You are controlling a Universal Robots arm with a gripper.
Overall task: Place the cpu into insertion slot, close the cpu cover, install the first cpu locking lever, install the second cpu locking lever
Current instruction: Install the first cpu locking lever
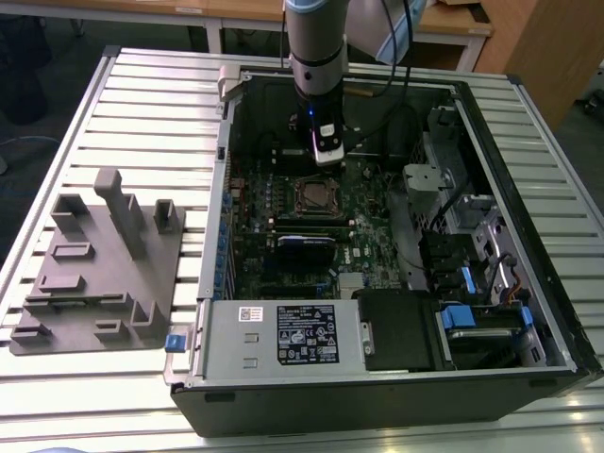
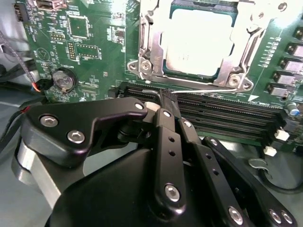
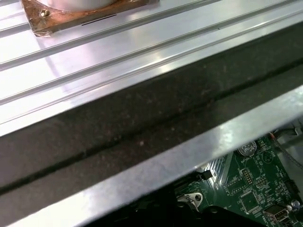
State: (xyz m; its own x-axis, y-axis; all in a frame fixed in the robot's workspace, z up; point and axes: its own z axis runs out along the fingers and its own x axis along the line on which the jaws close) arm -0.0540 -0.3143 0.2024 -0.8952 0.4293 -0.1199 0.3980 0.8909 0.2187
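The cpu (image 2: 199, 42) lies under its cpu cover (image 2: 146, 47), so we hold narrow jaws at the locking lever (image 2: 208, 89).

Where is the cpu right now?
In the second wrist view the cpu lies on the green board, framed by the cover, beside the long black slots; the hand is close by.

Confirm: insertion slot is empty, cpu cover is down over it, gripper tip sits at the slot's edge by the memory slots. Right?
Not empty. The second wrist view shows the cpu seated in the insertion slot, its silvery top filling the cut-out of the cpu cover. The rest stands: cover down, gripper at the slot's edge by the memory slots.
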